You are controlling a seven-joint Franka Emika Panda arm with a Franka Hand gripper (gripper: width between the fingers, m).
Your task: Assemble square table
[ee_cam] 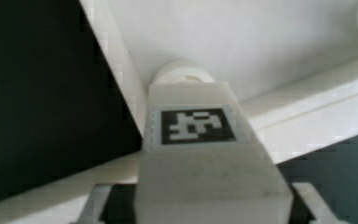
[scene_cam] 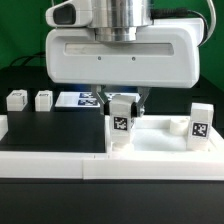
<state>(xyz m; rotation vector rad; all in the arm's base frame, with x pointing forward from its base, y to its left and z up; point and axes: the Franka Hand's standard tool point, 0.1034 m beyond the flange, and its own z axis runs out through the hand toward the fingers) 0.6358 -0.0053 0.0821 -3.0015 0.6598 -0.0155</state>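
Over a round corner socket (ee_cam: 185, 72) at the exterior view's left of the white square tabletop (scene_cam: 160, 140), my gripper (scene_cam: 123, 103) pinches an upright tag-marked leg (scene_cam: 121, 124), hand pointing straight down. I see another leg (scene_cam: 199, 122) standing at the tabletop's right end.

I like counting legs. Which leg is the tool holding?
The middle leg, gripped in the tool at the tabletop's corner; one other stands, and two lie at the back left.
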